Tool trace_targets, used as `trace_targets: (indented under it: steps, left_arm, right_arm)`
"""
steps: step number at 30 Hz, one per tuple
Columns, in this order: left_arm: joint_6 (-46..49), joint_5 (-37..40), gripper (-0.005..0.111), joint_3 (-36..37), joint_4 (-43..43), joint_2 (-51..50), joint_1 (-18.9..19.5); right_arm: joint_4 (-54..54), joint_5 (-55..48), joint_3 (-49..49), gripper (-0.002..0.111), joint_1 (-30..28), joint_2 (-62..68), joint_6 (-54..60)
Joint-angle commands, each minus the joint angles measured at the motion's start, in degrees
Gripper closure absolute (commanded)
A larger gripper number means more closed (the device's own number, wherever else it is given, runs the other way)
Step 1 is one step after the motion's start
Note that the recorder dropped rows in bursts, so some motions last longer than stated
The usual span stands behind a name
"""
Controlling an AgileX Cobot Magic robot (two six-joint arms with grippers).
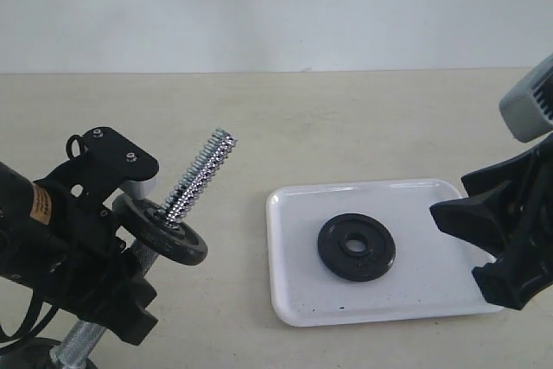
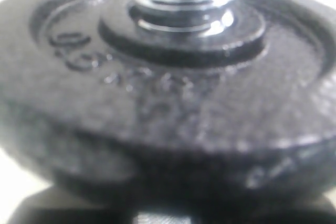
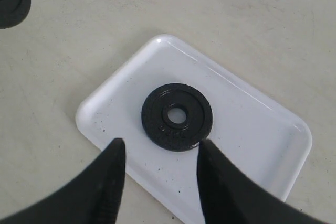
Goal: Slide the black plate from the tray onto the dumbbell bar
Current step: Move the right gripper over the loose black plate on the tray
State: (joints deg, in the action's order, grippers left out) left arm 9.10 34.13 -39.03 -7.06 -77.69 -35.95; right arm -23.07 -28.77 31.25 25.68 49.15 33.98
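Over table (image 1: 346,127), left jaws clamp dumbbell bar (image 1: 203,170); right jaws gape.

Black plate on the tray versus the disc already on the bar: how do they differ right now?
The black plate lies flat on the tray; the mounted disc sits tilted on the dumbbell bar. The plate's hole is empty; the disc's has the bar through it. The plate rests untouched; the disc is held aloft with the bar by the left gripper. Both are round and black.
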Motion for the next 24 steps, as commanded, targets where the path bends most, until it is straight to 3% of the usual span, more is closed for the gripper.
trace_targets:
  steps: [1, 21, 24]
  left_arm:
    - [-0.6, -4.2, 0.102, -1.9, -0.4, 2.5, 0.0]
    - [-0.2, -7.6, 0.102, -1.9, -0.4, 2.5, 0.0]
    - [-0.2, -7.6, 0.102, -1.9, -0.4, 2.5, 0.0]
  right_arm:
    - [-0.2, 0.5, 0.4, 0.069, 0.1, 0.0, 0.5]
    - [0.6, 0.4, 0.4, 0.069, 0.1, 0.1, -3.8]
    - [1.0, 0.3, 0.4, 0.059, 0.1, 0.1, -3.8]
